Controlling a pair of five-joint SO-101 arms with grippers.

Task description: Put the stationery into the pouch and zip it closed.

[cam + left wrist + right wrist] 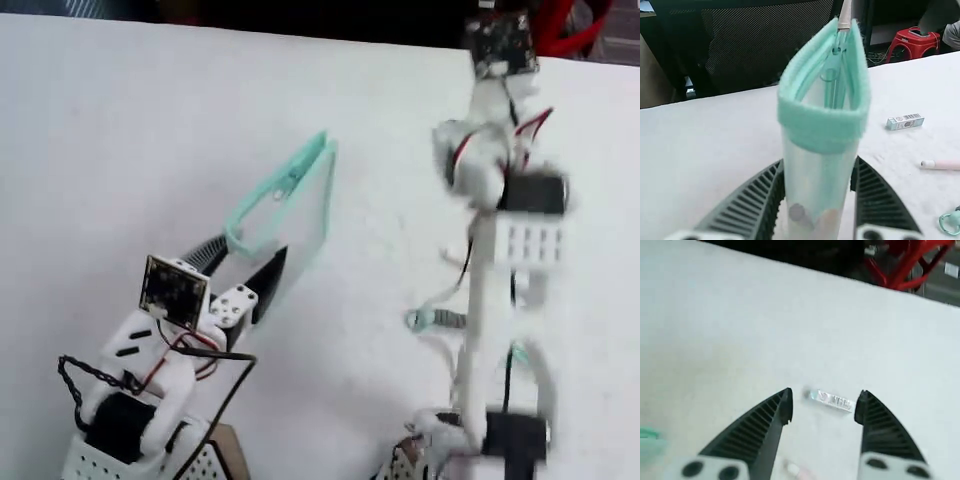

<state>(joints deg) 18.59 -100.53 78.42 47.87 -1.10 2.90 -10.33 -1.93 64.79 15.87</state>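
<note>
Left wrist view: the left hand [819,172] is open around the clear, mint-edged pouch [822,115] at its near end, the open mouth facing away. The right hand [825,396] is spread wide above a small box [832,401] lying on the white tabletop [740,315].

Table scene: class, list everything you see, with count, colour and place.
table: one, white, under everything.
pouch: one, clear with teal trim, standing on the table.
small box: one, teal and white, on the table.
pen: one, pink, on the table near the small box.
clip-like item: one, teal, on the table.
stool: one, red, behind the table.
left gripper: one, black, open, around the pouch's near end.
right gripper: one, black, open, near the small box.
</note>
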